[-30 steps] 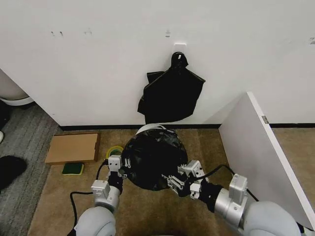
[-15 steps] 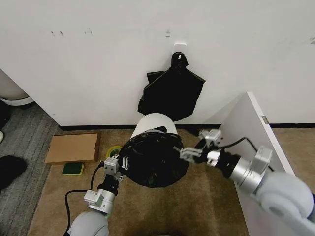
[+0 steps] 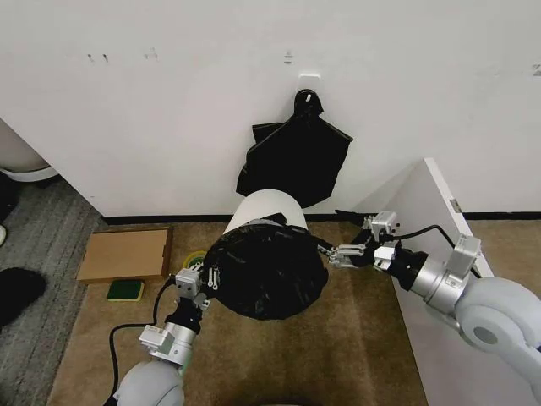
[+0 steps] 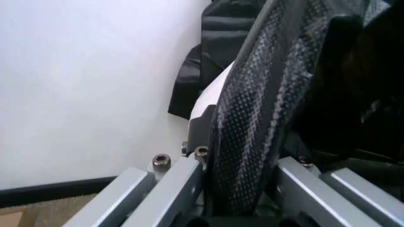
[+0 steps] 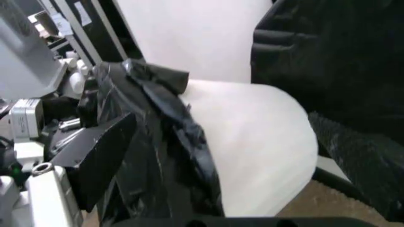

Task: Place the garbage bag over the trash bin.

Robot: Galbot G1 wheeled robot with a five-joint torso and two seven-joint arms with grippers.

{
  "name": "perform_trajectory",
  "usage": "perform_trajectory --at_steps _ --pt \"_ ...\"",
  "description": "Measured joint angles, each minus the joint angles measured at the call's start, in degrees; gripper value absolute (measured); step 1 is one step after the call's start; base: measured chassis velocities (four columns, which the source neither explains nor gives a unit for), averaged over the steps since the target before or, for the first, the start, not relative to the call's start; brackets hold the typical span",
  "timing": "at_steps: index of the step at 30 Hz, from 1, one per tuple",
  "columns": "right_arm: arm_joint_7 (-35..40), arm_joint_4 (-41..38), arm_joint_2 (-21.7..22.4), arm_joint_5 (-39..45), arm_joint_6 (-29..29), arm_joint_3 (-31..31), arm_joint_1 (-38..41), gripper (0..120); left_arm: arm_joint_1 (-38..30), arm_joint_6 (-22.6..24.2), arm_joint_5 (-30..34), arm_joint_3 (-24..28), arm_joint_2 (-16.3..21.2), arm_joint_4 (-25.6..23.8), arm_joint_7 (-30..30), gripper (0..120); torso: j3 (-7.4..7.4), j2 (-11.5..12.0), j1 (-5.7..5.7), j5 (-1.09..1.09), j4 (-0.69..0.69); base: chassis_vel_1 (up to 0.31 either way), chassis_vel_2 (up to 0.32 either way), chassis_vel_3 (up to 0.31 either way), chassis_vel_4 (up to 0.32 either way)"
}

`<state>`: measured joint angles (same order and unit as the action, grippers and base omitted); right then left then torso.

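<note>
Trash bin: tilted, mouth toward the robot, at the wall's foot.
Garbage bag: stretched over the bin's mouth.
Left gripper: clenched on the bag's rim at 9 o'clock.
Right gripper: at 3 o'clock, open at the bag's edge.

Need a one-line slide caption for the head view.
The left claw, not the right, grips the edge of the black garbage bag stretched over the tilted white trash bin near the wall.

White wall, brown carpet (black baseboard between)
</note>
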<state>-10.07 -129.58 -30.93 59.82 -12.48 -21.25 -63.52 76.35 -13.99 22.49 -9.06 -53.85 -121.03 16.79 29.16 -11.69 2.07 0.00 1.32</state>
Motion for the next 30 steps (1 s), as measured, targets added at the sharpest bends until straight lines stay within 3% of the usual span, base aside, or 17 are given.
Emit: perform_trajectory --at_steps 4,13,15,25,30 --pt "0.94 -0.09 -0.22 1.08 -0.52 0.68 0.35 96 0.19 0.12 -0.14 0.23 -0.06 -0.38 0.01 0 -0.01 0.0 0.0 0.0 0.0 0.0 0.0 0.0 0.0" --pt "1.56 -0.16 -0.27 3.95 -1.21 0.63 0.65 71 0.15 0.32 -0.16 0.36 -0.2 -0.51 0.13 0 -0.01 0.0 0.0 0.0 0.0 0.0 0.0 0.0 0.0" --pt "1.6 -0.32 -0.3 4.69 -1.3 0.37 0.65 71 0.14 0.32 -0.16 0.37 -0.18 -0.52 0.12 0 -0.01 0.0 0.0 0.0 0.0 0.0 0.0 0.0 0.0" --pt "1.41 -0.58 -0.12 7.51 -1.45 -0.77 0.55 98 0.06 0.34 -0.19 0.39 -0.13 -0.34 0.09 0 -0.01 0.0 0.0 0.0 0.0 0.0 0.0 0.0 0.0" --pt "1.0 -0.27 0.05 7.55 -1.57 -0.84 0.54 97 -0.06 0.35 -0.17 0.38 -0.14 -0.4 0.1 0 -0.01 0.0 0.0 0.0 0.0 0.0 0.0 0.0 0.0"
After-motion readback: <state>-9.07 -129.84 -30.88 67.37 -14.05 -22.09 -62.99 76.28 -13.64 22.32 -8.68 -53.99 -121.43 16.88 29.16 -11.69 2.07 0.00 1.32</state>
